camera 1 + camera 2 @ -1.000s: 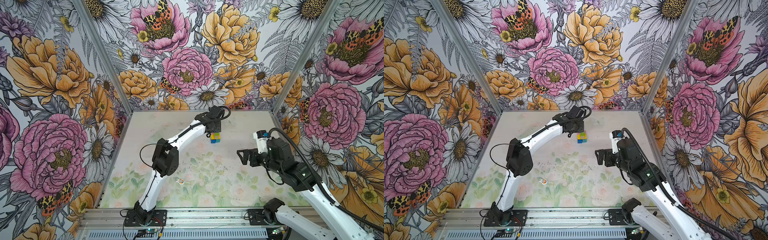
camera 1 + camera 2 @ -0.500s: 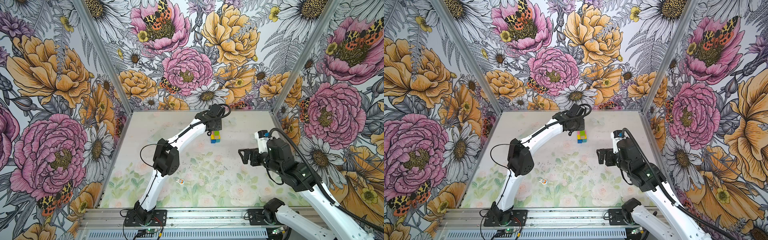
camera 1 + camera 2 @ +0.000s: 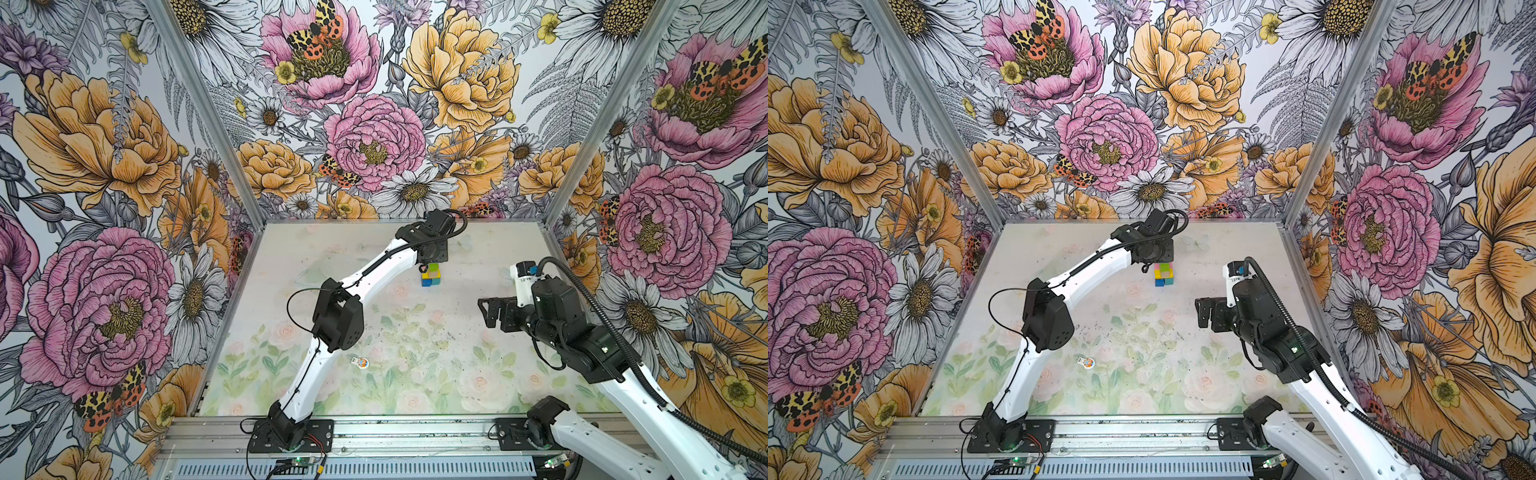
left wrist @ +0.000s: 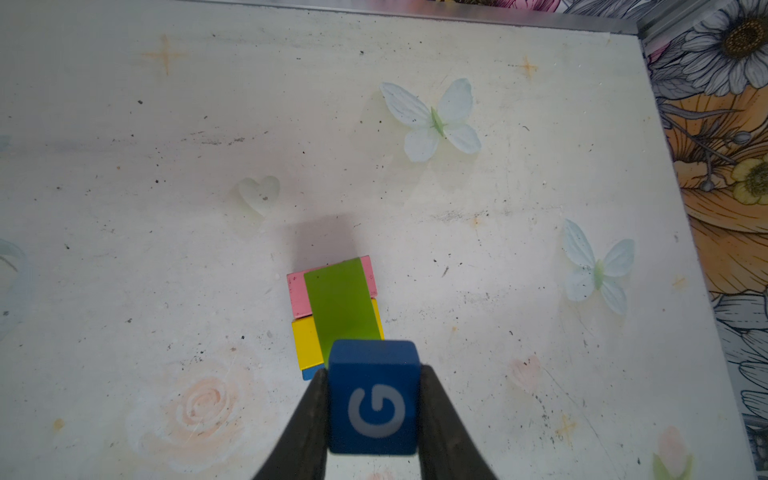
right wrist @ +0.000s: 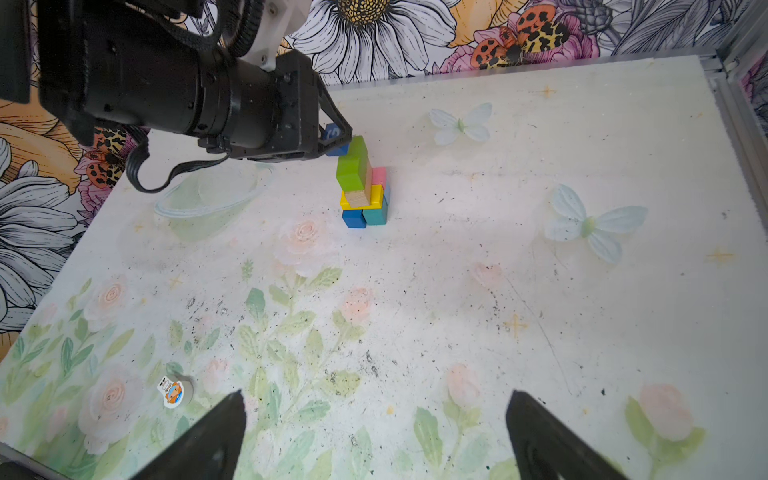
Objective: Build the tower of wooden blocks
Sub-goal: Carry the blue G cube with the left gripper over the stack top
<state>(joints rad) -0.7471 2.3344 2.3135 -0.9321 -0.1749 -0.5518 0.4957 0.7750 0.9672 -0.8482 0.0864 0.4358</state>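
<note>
Tower [image 5: 362, 187]: dark blue and teal cubes lowest, yellow, bare wood and pink above, green brick [image 5: 352, 164] topmost. Dark blue cube [image 4: 372, 397] with pale grey "G" mark. Tabletop [image 5: 457, 291] whitish, faded roses, leaves, pale butterflies; walls bold pink, orange, white florals.

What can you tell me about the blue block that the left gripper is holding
The dark blue block is a small painted wooden cube with a pale G-like mark on one face. It is clamped between the two dark fingers of the left gripper, held in the air just beside the top of the tower, near its green brick.
</note>
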